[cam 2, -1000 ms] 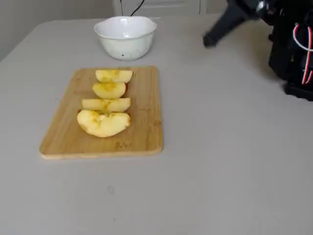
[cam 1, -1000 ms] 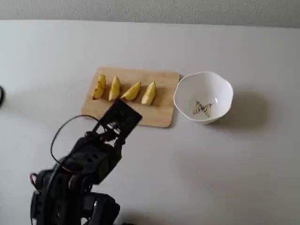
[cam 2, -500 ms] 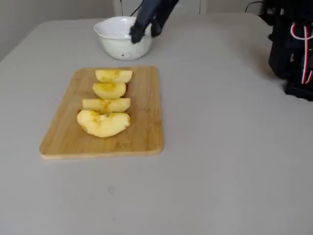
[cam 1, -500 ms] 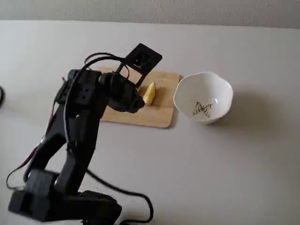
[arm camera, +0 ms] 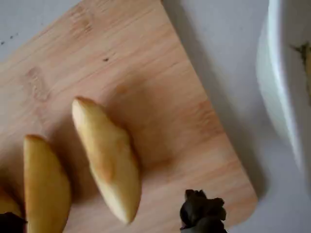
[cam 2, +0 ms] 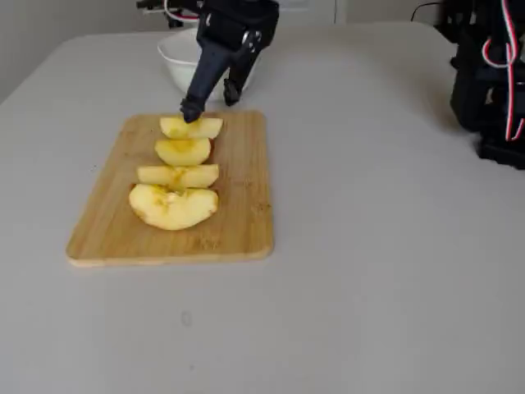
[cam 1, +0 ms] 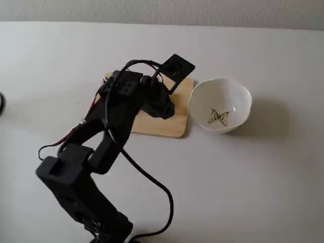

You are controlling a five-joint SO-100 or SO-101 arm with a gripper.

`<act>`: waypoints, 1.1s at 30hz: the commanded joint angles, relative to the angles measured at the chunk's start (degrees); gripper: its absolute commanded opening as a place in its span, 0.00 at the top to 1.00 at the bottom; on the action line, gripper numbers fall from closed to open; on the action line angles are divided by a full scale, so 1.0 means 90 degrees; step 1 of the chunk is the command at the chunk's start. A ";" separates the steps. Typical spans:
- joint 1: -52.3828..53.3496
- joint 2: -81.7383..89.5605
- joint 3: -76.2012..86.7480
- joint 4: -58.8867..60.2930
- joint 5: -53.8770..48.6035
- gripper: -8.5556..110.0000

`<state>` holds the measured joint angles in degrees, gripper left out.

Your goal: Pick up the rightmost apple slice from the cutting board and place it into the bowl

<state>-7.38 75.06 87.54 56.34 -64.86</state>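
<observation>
The cutting board (cam 2: pixel 238 213) holds a row of pale yellow apple slices. The apple slice (cam 2: pixel 191 128) at the bowl end of the row also shows in the wrist view (arm camera: pixel 109 160), with its neighbour (arm camera: pixel 46 187) beside it. My gripper (cam 2: pixel 212 104) is open and empty, low over that end slice. In the wrist view one dark fingertip (arm camera: pixel 201 212) sits to its right and the other (arm camera: pixel 8 223) is at the bottom left corner. The white bowl (cam 1: pixel 238 93) with a butterfly print stands just beyond the board's end; it is empty in a fixed view.
In a fixed view the arm (cam 1: pixel 119 109) hides most of the board (cam 1: pixel 169 126) and all the slices. The lower part of my arm, with red and white wires (cam 2: pixel 492 82), stands at the far right of the other fixed view. A black cable (cam 1: pixel 162 195) trails near the arm's base.
</observation>
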 commanded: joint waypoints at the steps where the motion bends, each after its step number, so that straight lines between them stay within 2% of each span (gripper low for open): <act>1: 0.0225 -0.0410 -0.0908 -0.0098 -0.0049 0.57; 6: 0.0293 -0.0869 -0.1338 -0.0098 -0.0049 0.58; 10: 0.0234 -0.1035 -0.1406 -0.0098 -0.0059 0.64; 22: -0.0146 -0.1221 -0.1416 -0.0049 0.0059 0.93; 33: -0.0176 -0.1182 -0.1836 0.0361 0.0391 0.93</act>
<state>-8.70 63.63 73.65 56.95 -62.49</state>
